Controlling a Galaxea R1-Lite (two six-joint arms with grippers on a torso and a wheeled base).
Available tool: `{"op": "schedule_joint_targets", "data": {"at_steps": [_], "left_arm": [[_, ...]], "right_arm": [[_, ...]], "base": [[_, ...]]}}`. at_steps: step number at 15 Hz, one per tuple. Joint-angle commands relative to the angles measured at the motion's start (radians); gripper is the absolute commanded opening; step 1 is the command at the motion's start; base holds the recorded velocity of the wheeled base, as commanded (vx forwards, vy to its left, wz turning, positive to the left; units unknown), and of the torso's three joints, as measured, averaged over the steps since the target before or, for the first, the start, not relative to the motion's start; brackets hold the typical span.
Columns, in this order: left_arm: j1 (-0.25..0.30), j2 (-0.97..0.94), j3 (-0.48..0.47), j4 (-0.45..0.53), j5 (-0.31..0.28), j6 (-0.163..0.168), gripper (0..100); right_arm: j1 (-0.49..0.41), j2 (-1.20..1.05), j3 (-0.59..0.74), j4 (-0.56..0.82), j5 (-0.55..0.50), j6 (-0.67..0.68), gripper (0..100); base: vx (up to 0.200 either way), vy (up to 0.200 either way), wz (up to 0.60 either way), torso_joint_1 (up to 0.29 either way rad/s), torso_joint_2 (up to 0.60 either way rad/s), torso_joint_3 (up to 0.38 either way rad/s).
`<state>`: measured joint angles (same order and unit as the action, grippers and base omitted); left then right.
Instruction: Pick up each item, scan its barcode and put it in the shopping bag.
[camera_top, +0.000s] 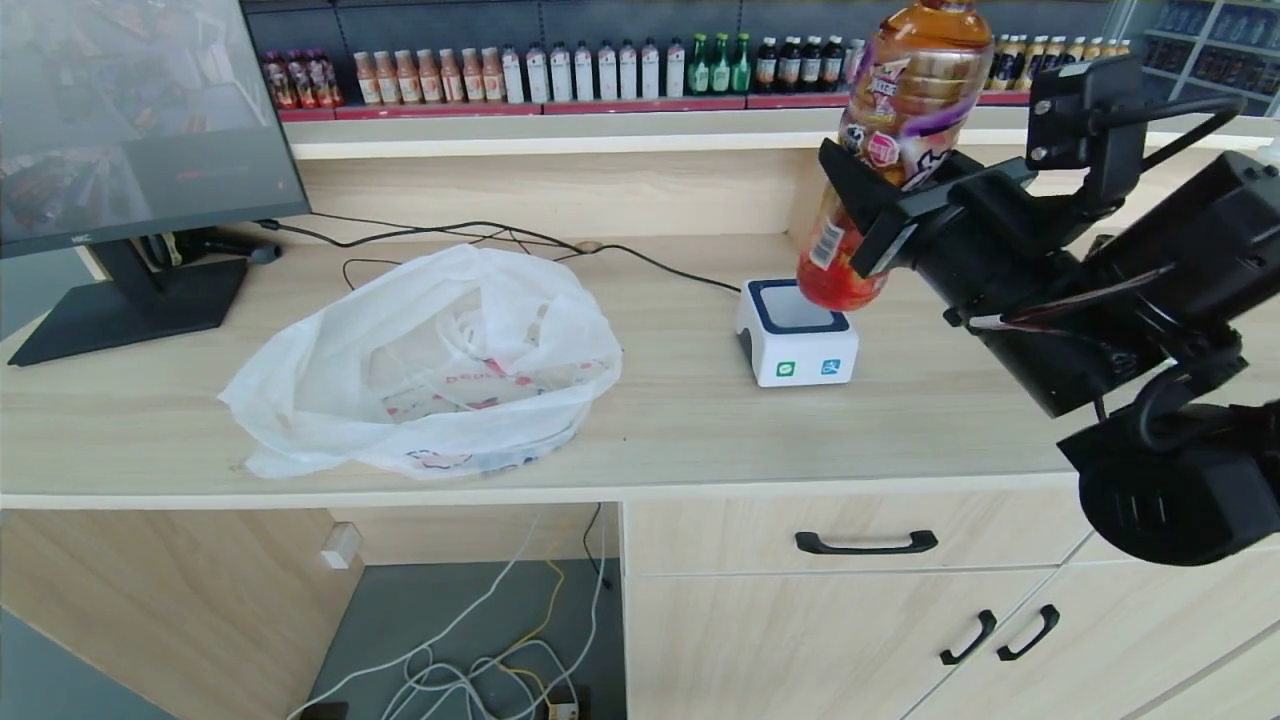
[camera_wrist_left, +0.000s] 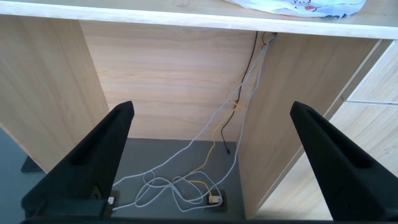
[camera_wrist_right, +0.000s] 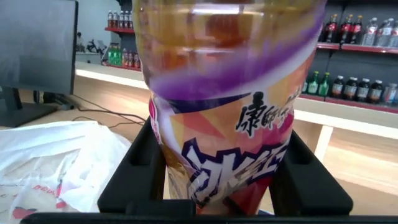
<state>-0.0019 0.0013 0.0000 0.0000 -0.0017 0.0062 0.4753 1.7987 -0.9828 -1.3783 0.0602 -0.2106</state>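
My right gripper (camera_top: 880, 205) is shut on a tall drink bottle (camera_top: 893, 150) of amber liquid with a purple-and-white label, held tilted high above the counter and the white barcode scanner (camera_top: 797, 333). The bottle's barcode faces my head camera. In the right wrist view the bottle (camera_wrist_right: 227, 99) stands between the black fingers (camera_wrist_right: 134, 171). A white plastic shopping bag (camera_top: 430, 365) lies open on the counter to the scanner's left. My left gripper (camera_wrist_left: 211, 162) hangs open above counter height, in front of the open cabinet bay with loose cables (camera_wrist_left: 186, 186).
A monitor (camera_top: 130, 110) on a black stand sits at the counter's far left, with cables (camera_top: 480, 235) running behind the bag to the scanner. Shelves of bottles (camera_top: 600, 70) line the back wall. Drawers with black handles (camera_top: 866, 543) are under the counter's right half.
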Motion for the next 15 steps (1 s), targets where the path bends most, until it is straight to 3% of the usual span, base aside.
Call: {"op": "schedule_joint_targets", "data": {"at_steps": [1,6,10,15], "left_arm": [[0.000,0.000,0.000,0.000,0.000,0.000,100],[0.000,0.000,0.000,0.000,0.000,0.000,100],[0.000,0.000,0.000,0.000,0.000,0.000,100],[0.000,0.000,0.000,0.000,0.000,0.003,100]], "right_arm": [[-0.052,0.136,-0.117,-0.001,0.067,-0.050,0],[-0.124,0.260,-0.292,-0.001,0.268,-0.257,0],[-0.164,0.292,-0.309,-0.002,0.411,-0.418,0],[-0.196,0.289,-0.300,-0.011,0.549,-0.523,0]], "base": [[0.000,0.000,0.00,0.000,0.00,0.000],[0.000,0.000,0.00,0.000,0.00,0.000],[0.000,0.000,0.00,0.000,0.00,0.000],[0.000,0.000,0.00,0.000,0.00,0.000]]}}
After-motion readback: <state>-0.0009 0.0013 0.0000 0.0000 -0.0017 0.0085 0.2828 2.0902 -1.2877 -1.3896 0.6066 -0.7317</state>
